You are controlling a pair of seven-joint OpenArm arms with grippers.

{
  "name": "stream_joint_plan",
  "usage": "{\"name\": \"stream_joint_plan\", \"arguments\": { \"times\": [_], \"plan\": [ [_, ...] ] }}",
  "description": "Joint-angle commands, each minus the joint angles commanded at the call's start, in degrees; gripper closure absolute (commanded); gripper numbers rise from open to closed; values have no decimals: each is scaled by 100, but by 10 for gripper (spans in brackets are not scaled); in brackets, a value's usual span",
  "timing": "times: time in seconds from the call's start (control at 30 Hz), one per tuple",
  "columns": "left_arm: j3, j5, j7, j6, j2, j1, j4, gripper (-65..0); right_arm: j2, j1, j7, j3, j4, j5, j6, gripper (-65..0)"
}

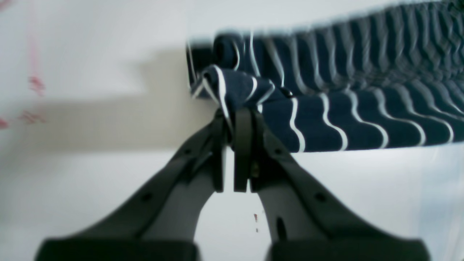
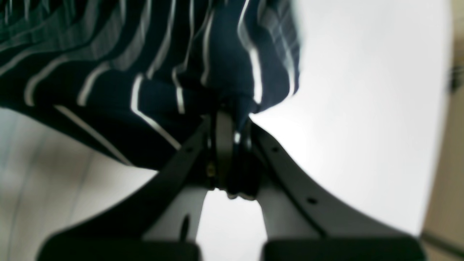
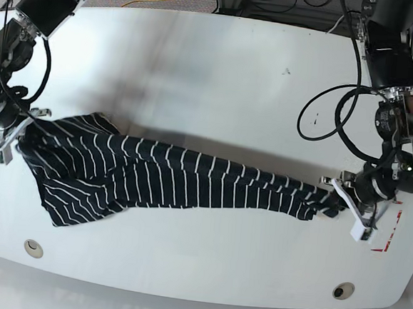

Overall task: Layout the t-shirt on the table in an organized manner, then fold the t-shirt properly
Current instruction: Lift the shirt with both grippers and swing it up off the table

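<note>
Two robot arms hold a striped t-shirt (image 3: pixel 176 181) stretched between them across a white desk (image 3: pixel 214 62), midway through laying it out for folding. Nearest the viewer, the front desk edge with its two small round holes (image 3: pixel 33 247) lies bare. Beyond it the garment runs in a long, rumpled band, wide and bunched toward the right arm's end, thinning to a twisted rope toward the left arm's end.

The left gripper (image 1: pixel 237 119) has its fingers (image 1: pixel 243 145) closed on a wadded corner of cloth that bulges just past the fingertips, the rest trailing off to one side of them over the desk. The right gripper (image 2: pixel 232 119) is likewise clamped on a gathered fold, the fabric rising ahead of its fingers (image 2: pixel 223 145) and draping away to one side. A small red marking (image 3: pixel 386 233) sits just beside the left gripper.

The shirt appears light, limp and fully compliant: it sags, twists and creases wherever unsupported, and should slide easily on the glossy top. Because both grips hold bunched fabric, not clean edges, spreading it flat probably calls for retaking it at hem corners or shoulder seams. Pulling harder now would likely only tighten the twist.
</note>
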Motion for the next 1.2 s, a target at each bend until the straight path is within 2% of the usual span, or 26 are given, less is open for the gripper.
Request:
{"name": "stream_joint_plan", "arguments": {
  "times": [0.33,0.53,1.07,1.2],
  "plan": [
    [-26,0,0,0,-9,-1108,229,-3,316,844,0,-70,35,0,0,-13],
    [-26,0,0,0,0,-1688,229,-3,527,1424,0,-404,9,0,0,-13],
    [-26,26,0,0,-9,-3077,185,-4,721,3033,0,-1415,-18,-35,0,-13],
    [-26,26,0,0,-9,-3446,-35,-4,730,3464,0,-1688,-308,-35,0,-13]
  ]
}}
